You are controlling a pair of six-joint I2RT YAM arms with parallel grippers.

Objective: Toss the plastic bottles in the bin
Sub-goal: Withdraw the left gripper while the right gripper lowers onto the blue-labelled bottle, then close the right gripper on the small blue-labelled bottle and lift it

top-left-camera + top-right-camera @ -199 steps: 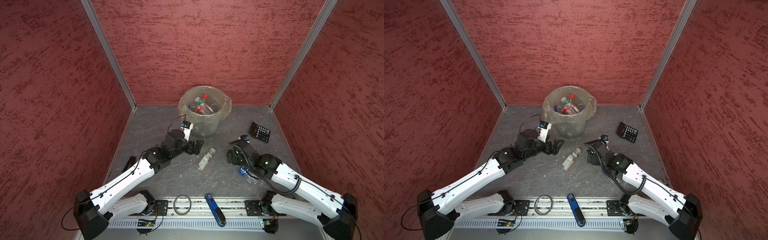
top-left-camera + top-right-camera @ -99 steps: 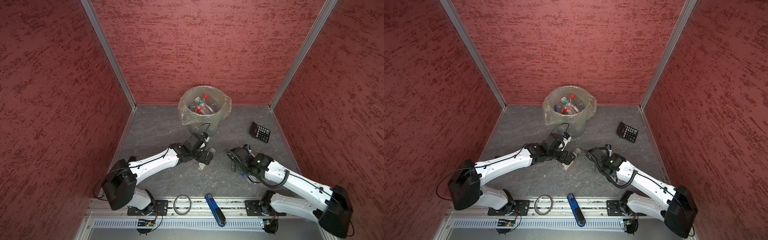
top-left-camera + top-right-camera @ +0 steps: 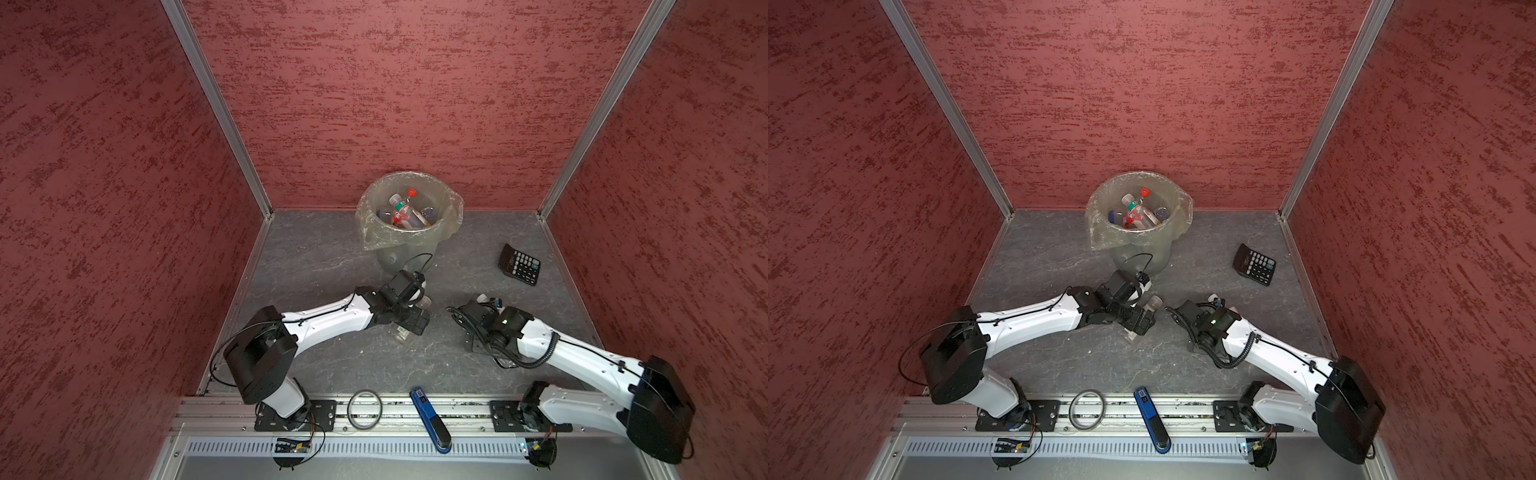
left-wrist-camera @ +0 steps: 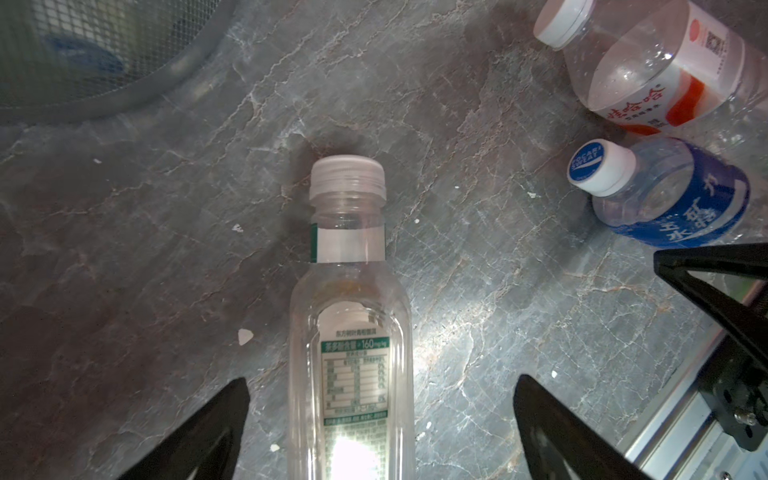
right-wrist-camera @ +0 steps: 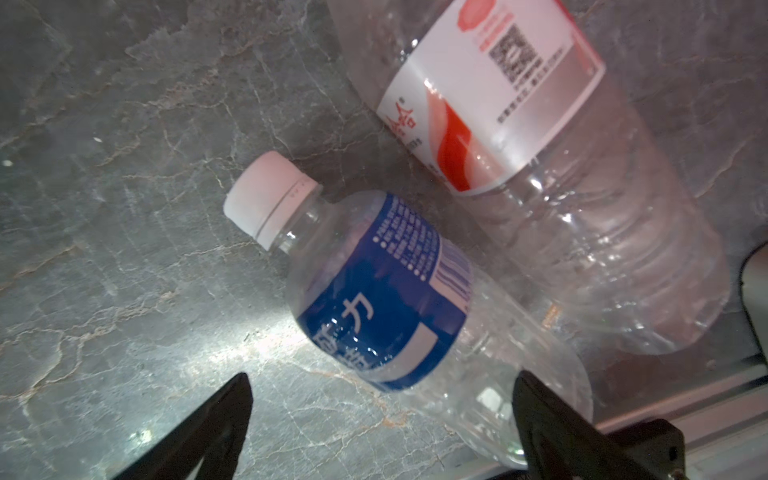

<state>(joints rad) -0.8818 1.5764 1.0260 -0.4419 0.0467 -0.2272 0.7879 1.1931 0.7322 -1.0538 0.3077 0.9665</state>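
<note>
My left gripper [image 4: 380,380] hung with jaws spread wide astride the clear bottle [image 4: 351,332], which lay flat at centre frame in both top views, below the bin [image 3: 415,241]. My right gripper [image 5: 382,376], equally spread, gripped nothing above the blue-labelled bottle [image 5: 386,299]. Both bottles looked empty, light, thin-walled and slick; I judged mid-body, across the label, the safest hold.

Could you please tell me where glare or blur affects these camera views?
Left wrist view: a blown-out glare spot on the lower label of the centre bottle. Right wrist view: a bright reflection on the table beside the blue-label bottle; the red-label bottle looks slightly soft. Both top views: even light, sharp.
</note>
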